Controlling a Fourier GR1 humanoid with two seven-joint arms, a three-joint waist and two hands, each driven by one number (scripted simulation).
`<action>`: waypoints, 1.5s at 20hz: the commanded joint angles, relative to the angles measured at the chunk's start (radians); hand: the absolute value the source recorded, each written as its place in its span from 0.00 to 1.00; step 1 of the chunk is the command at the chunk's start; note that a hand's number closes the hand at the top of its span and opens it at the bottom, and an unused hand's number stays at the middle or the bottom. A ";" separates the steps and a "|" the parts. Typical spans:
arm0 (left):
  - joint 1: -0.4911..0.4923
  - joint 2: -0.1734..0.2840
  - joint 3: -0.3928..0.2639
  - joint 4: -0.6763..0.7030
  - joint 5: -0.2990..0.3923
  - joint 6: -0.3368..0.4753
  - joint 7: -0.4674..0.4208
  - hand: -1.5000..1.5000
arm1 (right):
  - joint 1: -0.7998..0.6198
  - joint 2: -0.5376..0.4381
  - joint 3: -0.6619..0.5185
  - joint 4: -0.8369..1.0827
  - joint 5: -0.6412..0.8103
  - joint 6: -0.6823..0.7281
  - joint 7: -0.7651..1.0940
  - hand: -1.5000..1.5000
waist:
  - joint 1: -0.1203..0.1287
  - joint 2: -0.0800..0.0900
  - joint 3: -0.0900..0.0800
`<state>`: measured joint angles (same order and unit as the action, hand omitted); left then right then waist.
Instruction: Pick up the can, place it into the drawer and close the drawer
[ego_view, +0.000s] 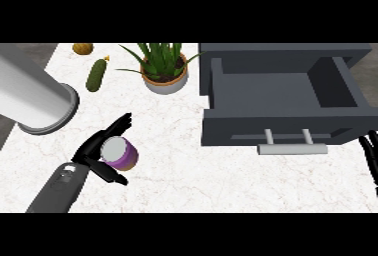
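A purple can (122, 154) with a silver top stands on the white marble counter (221, 180), left of centre. My left hand (96, 147) is around it from the left, fingers straight above the lid and thumb below the can, not curled shut. The dark grey drawer (280, 127) stands pulled out at the right, its inside bare, with a silver handle (291, 148) on the front. My right hand (369, 155) shows only as fingers at the right edge, open and resting.
A large grey cylinder (33, 92) stands upright at the left. A potted plant (164, 70) stands behind the can, with a green cucumber (96, 75) and a brown item (83, 48) at the back left.
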<state>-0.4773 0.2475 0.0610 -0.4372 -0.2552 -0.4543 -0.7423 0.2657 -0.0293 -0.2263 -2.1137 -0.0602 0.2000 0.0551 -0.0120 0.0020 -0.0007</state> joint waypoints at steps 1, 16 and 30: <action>-0.011 -0.029 -0.014 0.010 -0.010 -0.035 -0.028 0.00 | 0.018 0.025 0.036 -0.079 0.008 -0.008 0.057 0.00 | 0.002 -0.001 0.000; 0.032 -0.105 -0.047 -0.100 0.049 -0.120 0.021 1.00 | 0.002 0.018 -0.004 -0.069 -0.041 -0.009 0.068 0.00 | 0.006 -0.003 0.001; 0.105 -0.142 0.253 -0.328 0.294 0.378 0.227 1.00 | 0.063 0.028 -0.022 -0.082 -0.028 0.017 0.010 0.00 | 0.014 -0.005 0.001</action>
<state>-0.4055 0.1324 0.2943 -0.6817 0.0095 -0.1588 -0.5384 0.3118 -0.0206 -0.2680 -2.1828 -0.1132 0.2141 0.0869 0.0108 -0.0059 0.0012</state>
